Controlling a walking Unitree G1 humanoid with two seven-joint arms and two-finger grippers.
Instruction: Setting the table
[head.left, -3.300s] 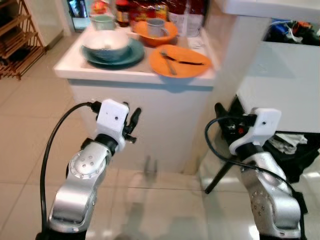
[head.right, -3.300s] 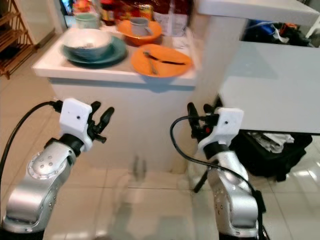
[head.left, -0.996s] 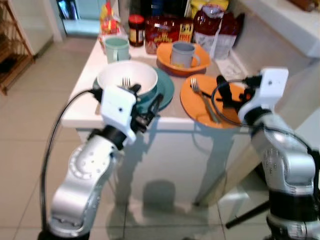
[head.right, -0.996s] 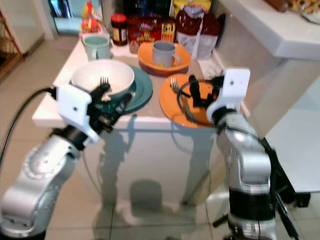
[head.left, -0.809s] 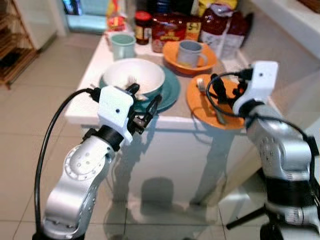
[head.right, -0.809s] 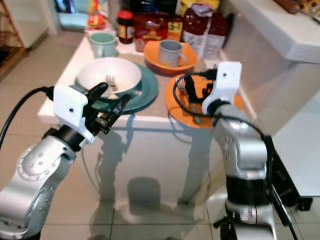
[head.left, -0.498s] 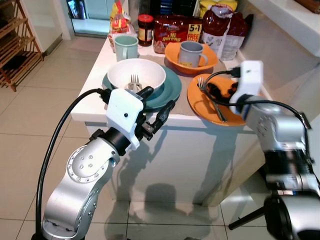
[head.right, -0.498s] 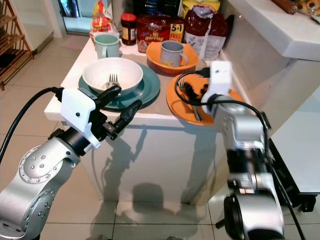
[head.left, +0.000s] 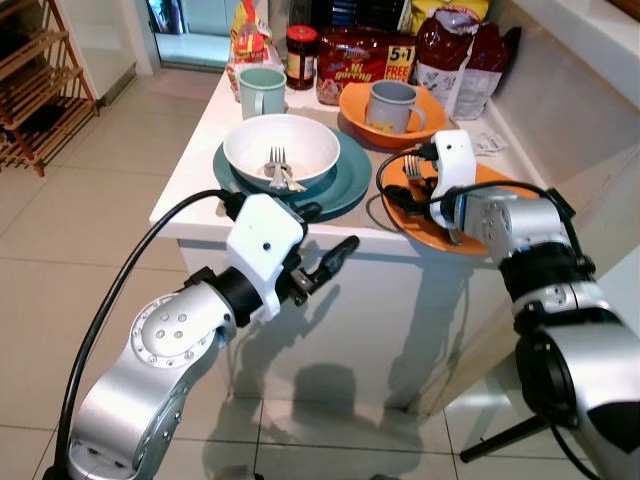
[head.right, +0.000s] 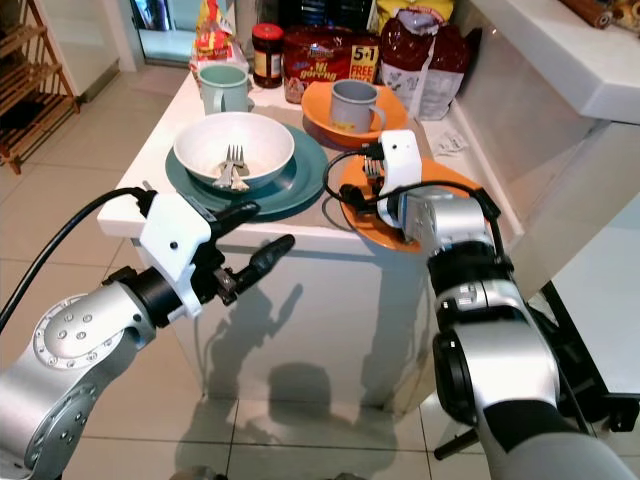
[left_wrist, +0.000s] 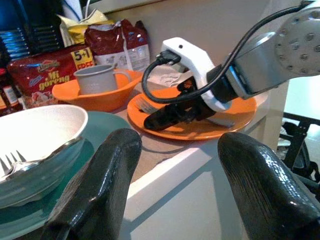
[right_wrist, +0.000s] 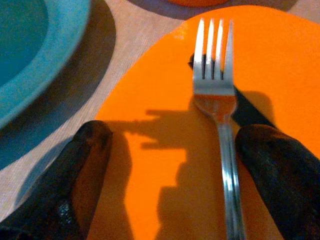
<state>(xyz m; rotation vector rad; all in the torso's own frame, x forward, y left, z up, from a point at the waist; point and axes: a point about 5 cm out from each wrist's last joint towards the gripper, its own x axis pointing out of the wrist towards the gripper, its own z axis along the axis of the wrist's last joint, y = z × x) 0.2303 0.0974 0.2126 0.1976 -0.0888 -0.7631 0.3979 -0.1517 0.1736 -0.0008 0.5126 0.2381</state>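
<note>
- Right gripper (right_wrist: 170, 165) is reaching low over the round orange plate (right_wrist: 165, 90), fingers spread apart around the silver metal fork (right_wrist: 216, 95) lying on it.
- Left gripper (head.left: 318, 240) is hanging before the white counter (head.left: 200, 195), fingers apart, holding nothing.

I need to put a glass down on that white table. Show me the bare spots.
White table: bare strip along the left edge, beside the round teal plate; a narrow gap between that and the flat orange plate. The back is crowded: pale green mug, orange bowl, snack packets. Right gripper hovers over the orange plate.
</note>
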